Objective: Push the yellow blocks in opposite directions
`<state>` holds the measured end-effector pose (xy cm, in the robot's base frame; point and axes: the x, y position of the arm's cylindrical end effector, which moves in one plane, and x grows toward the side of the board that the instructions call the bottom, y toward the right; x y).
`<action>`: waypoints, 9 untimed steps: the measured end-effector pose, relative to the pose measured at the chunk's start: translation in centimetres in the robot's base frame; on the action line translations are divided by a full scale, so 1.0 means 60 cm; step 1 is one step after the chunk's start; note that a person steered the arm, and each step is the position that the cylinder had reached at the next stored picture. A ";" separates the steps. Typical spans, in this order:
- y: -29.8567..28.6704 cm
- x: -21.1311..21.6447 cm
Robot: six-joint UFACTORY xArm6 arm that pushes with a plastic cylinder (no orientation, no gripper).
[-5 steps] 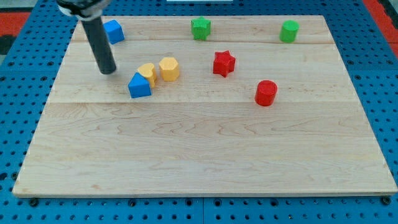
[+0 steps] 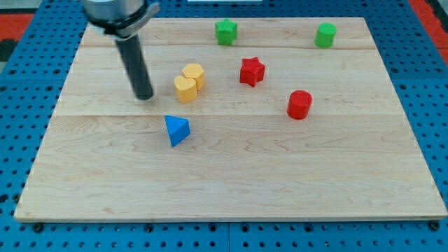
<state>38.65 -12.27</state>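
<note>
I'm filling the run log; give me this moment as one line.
my tip: left of yellow pair, apart | yellow blocks: touching, unseparated | blue triangular block: below them, clear

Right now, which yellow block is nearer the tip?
The lower-left yellow block; it sits just right of my tip. The other yellow block touches it, up-right.

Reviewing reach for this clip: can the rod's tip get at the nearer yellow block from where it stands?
Probably yes. My tip stands just to the view's left of the nearer yellow block, with bare board between them. The blue block lies lower, off that line.
</note>
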 end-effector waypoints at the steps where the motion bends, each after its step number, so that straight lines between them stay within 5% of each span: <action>1: 0.069 -0.022; 2: 0.154 0.050; 3: 0.218 0.004; 4: 0.178 -0.086; 6: 0.045 -0.012; 7: 0.133 -0.031; 8: 0.182 0.047; 9: 0.089 0.077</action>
<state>43.27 -6.95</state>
